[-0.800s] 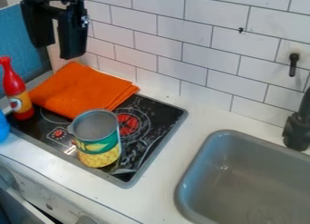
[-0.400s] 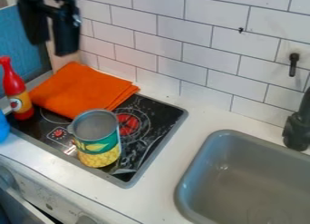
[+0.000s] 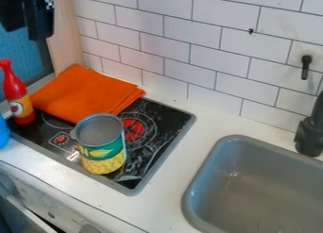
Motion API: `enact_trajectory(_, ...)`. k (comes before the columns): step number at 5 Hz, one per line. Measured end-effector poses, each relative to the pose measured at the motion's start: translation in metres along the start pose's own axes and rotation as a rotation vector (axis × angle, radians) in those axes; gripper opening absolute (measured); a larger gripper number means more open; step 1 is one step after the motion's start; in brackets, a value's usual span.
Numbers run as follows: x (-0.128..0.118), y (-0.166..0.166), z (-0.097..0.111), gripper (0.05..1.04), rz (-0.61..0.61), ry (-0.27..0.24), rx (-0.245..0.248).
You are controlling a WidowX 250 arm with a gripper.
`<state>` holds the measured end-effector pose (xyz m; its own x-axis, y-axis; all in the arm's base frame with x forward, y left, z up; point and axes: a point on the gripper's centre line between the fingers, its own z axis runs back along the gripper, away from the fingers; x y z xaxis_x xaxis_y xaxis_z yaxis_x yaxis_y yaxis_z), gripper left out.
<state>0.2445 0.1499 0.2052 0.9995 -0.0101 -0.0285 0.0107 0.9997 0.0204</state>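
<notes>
Nearest me, the white front panel (image 3: 44,194) of the cooker runs off the lower left, and I get just the top of a knob (image 3: 90,228) at the bottom edge. To the right, the grey sink (image 3: 194,182) is cut by the right and bottom edges. On the black stovetop (image 3: 161,147) an open can (image 3: 103,154) stands upright, green above yellow; its inside is grey and I can't make out the bottom. It hides part of the hob's markings. At the left edge I have a sliver of something blue (image 3: 3,134), too cropped to name. Just behind it, the red bottle (image 3: 16,93) with a yellow lower part stands upright at the stovetop's left end. The folded orange cloth (image 3: 85,93) lies over the back left of the stovetop, covering that area; whether bottle and cloth touch, I can't tell. The dark faucet (image 3: 308,137) is cropped at the right, with a black hook (image 3: 305,68) on the tiled wall (image 3: 189,43) above it. My gripper (image 3: 26,34) hangs at the upper left, its top and left side cropped, above the bottle and cloth and touching neither. Its two dark fingers stand apart with nothing held between them.
</notes>
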Motion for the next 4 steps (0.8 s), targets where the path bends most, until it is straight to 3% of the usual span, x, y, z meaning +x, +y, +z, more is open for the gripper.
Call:
enact_trajectory(1,-0.002,0.021,-0.012,1.0,-0.012,0.048,0.052)
enact_trajectory(3,0.009,0.06,-0.014,1.0,0.022,0.004,0.068)
enact_trajectory(4,0.011,0.065,-0.02,1.0,0.033,0.014,0.068)
